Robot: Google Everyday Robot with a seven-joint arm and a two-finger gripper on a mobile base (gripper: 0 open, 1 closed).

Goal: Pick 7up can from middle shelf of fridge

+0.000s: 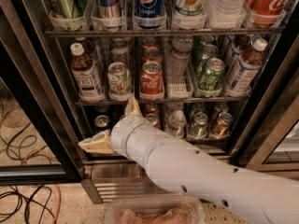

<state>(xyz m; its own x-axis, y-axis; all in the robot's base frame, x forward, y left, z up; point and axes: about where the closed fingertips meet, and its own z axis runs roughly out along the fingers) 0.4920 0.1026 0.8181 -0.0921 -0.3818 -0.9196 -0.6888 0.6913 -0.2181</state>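
Fridge (114, 183), middle tabletop (210, 98): 7up can (119, 80) upright at front edge, left of centre, directly above spread, empty pincer (110, 125).

Matt cream jaws spread wide, the gripper (107, 122) hangs just below the middle shelf (187, 98), a rack of thin dark metal wire lined with white plastic lane trays. It is carried on an arm (196, 171) with a smooth, satin white shell. The 7up can (119, 78) shows glossy printed metal under a bright silver top, and the fridge (37, 87) pairs a black semi-gloss frame with a ribbed stainless steel base (108, 185).
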